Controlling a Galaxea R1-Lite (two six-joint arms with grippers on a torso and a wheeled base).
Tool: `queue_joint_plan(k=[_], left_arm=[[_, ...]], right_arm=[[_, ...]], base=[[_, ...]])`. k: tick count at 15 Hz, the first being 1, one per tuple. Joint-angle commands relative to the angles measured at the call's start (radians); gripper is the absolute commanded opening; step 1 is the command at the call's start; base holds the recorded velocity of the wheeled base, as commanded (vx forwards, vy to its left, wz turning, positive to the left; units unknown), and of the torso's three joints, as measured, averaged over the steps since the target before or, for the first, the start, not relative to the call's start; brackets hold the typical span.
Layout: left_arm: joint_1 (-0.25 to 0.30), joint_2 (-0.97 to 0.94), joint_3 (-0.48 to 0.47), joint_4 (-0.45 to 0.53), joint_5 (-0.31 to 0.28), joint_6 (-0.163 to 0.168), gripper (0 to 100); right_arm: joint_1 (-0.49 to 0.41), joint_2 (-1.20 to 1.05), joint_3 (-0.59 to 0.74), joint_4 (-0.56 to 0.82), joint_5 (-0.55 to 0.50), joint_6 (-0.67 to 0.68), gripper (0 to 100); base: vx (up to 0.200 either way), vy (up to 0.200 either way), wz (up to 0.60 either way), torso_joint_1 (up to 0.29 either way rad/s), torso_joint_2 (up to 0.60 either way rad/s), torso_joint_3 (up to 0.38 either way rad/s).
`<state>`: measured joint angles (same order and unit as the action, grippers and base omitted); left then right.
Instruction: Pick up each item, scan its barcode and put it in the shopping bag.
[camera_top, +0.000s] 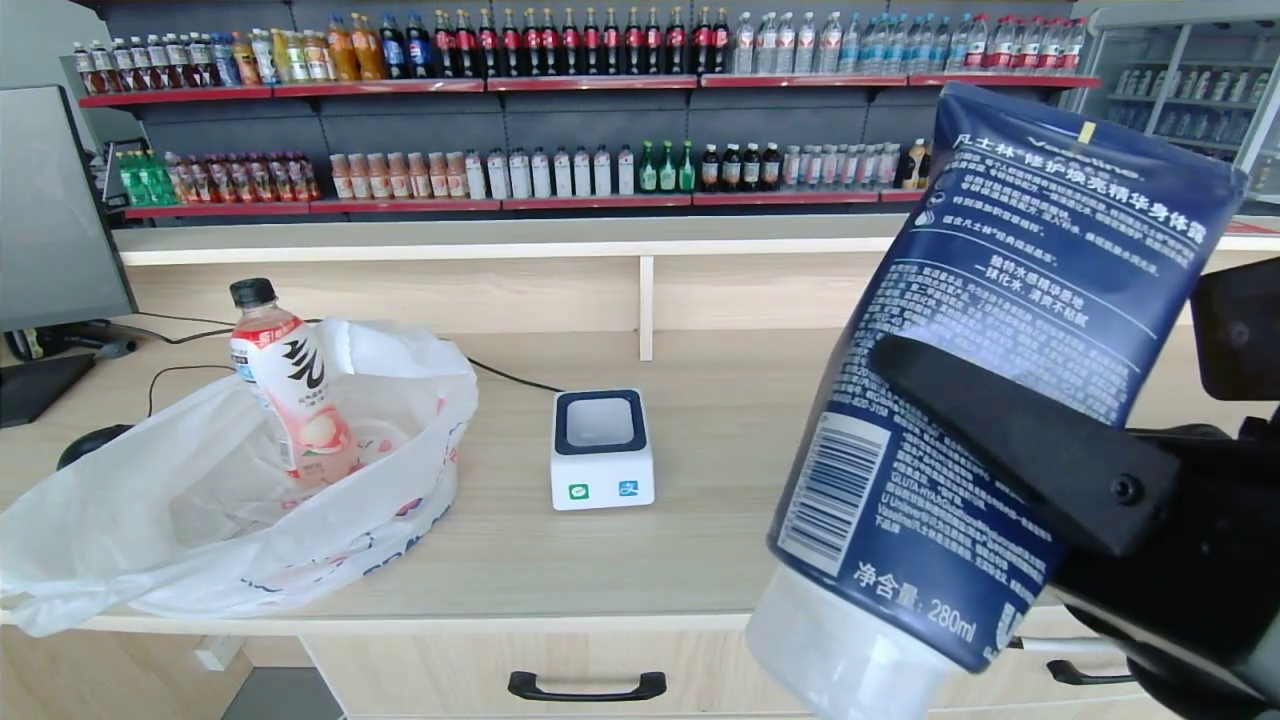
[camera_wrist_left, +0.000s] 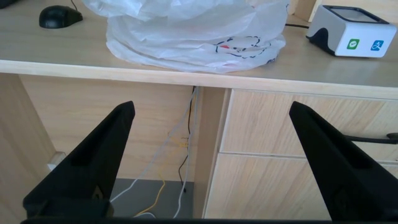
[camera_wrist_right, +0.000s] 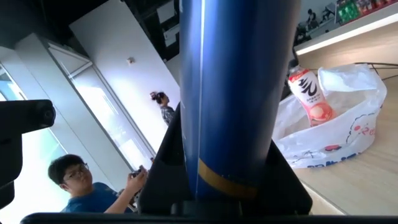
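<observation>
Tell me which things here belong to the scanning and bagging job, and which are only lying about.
Belong to the job: blue tube, barcode scanner, shopping bag, peach drink bottle in the bag.
Only lying about: computer mouse, monitor, shelves of drinks behind the counter.

From the head: looks forward and down over the near edge of the surface (camera_top: 700, 560), out to the drink shelves (camera_top: 600, 90) behind its far edge; sits very near the blue tube (camera_top: 1000, 300) clamped in the right tool (camera_top: 920, 385).

From the left wrist: hangs just above the surface's height, in front of the near edge, facing the drawer fronts (camera_wrist_left: 298, 155) between the spread fingers (camera_wrist_left: 93, 168) of the left tool (camera_wrist_left: 211, 106); shares the shopping bag (camera_wrist_left: 186, 31) and scanner (camera_wrist_left: 351, 31) with the head view.

From the right wrist: presses close along the blue tube, facing the surface's left end; shares the shopping bag and bottle (camera_wrist_right: 308, 93) with the head view.
</observation>
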<state>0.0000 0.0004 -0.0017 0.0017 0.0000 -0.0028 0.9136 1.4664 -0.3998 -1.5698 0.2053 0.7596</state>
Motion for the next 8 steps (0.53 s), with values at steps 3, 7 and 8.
queue_joint_plan(k=[3,7,8], left_arm=[[0.000,0.000,0.000,0.000,0.000,0.000,100],[0.000,0.000,0.000,0.000,0.000,0.000,100],[0.000,0.000,0.000,0.000,0.000,0.000,100]], right_arm=[[0.001,-0.020,0.004,-0.001,0.000,-0.002,0],[0.002,-0.020,0.006,-0.001,0.000,0.000,0],[0.002,-0.020,0.006,-0.001,0.000,0.000,0]], base=[[0.000,0.000,0.00,0.000,0.00,0.000],[0.000,0.000,0.00,0.000,0.00,0.000],[0.000,0.000,0.00,0.000,0.00,0.000]])
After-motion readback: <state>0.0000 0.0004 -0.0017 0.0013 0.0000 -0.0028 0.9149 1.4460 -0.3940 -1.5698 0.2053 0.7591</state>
